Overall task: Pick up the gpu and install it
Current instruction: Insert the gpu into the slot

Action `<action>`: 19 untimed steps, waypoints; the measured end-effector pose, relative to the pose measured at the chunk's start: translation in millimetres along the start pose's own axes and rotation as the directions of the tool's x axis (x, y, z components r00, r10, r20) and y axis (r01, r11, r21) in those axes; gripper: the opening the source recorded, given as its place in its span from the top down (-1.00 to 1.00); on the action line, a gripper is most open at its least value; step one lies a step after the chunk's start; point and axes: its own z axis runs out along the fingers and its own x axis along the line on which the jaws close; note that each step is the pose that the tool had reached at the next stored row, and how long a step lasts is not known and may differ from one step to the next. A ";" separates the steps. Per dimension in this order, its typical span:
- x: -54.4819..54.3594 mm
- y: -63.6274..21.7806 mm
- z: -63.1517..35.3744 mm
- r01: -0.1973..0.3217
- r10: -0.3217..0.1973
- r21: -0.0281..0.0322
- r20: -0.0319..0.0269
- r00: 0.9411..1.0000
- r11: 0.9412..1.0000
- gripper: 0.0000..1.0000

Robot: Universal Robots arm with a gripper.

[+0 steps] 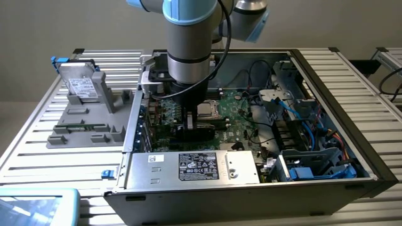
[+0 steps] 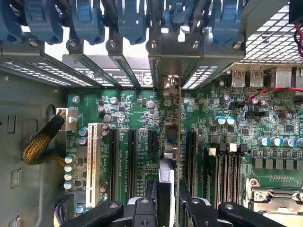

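My gripper (image 1: 191,123) reaches down into the open computer case (image 1: 326,94), low over the green motherboard (image 1: 236,125). It is shut on the gpu (image 1: 195,134), which shows as a dark card below the fingers. In the wrist view the gpu (image 2: 170,142) stands edge-on between my fingers (image 2: 152,196), in line with a black expansion slot. Its silver end bracket (image 2: 170,87) sits at the case's rear slot opening, between the neighbouring slot covers. Whether the card's lower edge is down in the slot is hidden.
Other slots (image 2: 113,161) and a white slot (image 2: 93,156) lie beside the card. Memory slots (image 2: 227,165) and the CPU socket (image 2: 274,198) lie on its other side. A yellow-sleeved cable (image 2: 42,142) curls nearby. A power supply (image 1: 195,167) fills the case front. A grey fixture holds a hard drive (image 1: 82,84).
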 end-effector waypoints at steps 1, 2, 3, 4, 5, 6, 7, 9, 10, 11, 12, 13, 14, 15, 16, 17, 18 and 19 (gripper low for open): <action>0.0 0.0 0.0 0.000 0.000 0.000 0.000 1.000 1.000 0.44; 0.0 0.0 0.0 0.000 0.000 0.000 0.000 1.000 1.000 0.44; 0.0 0.0 0.0 0.000 0.000 0.000 0.000 1.000 1.000 0.44; 0.0 0.0 0.0 0.000 0.000 0.000 0.000 1.000 1.000 0.44; 0.0 0.0 0.0 0.000 0.000 0.000 0.000 1.000 1.000 0.44; 0.0 0.0 0.0 0.000 0.000 0.000 0.000 1.000 1.000 0.44; 0.0 0.0 0.0 0.000 0.000 0.000 0.000 1.000 1.000 0.44; 0.0 0.3 -0.4 0.000 0.000 0.001 -0.001 1.000 1.000 0.44; 0.0 0.3 -0.6 -0.001 0.001 0.002 0.000 1.000 1.000 0.41; 0.0 0.2 -1.1 0.000 0.000 0.003 -0.001 1.000 1.000 0.41; 0.1 0.1 -1.7 0.000 0.000 0.004 -0.001 1.000 1.000 0.17; 0.1 0.1 -2.4 0.000 0.000 0.005 -0.001 1.000 1.000 0.17; 0.1 0.0 -3.8 0.000 0.000 0.006 -0.001 1.000 1.000 0.17; 0.2 0.1 -5.9 0.000 0.000 0.006 -0.001 1.000 1.000 0.04; 0.3 0.2 -10.0 0.000 0.000 0.006 -0.001 1.000 1.000 0.04; 0.4 0.3 -14.5 0.000 0.000 0.006 -0.002 1.000 1.000 0.04; 0.6 0.5 -19.0 0.000 0.000 0.006 -0.002 1.000 1.000 0.04; 0.7 0.7 -23.5 -0.001 0.001 0.006 -0.002 1.000 1.000 0.04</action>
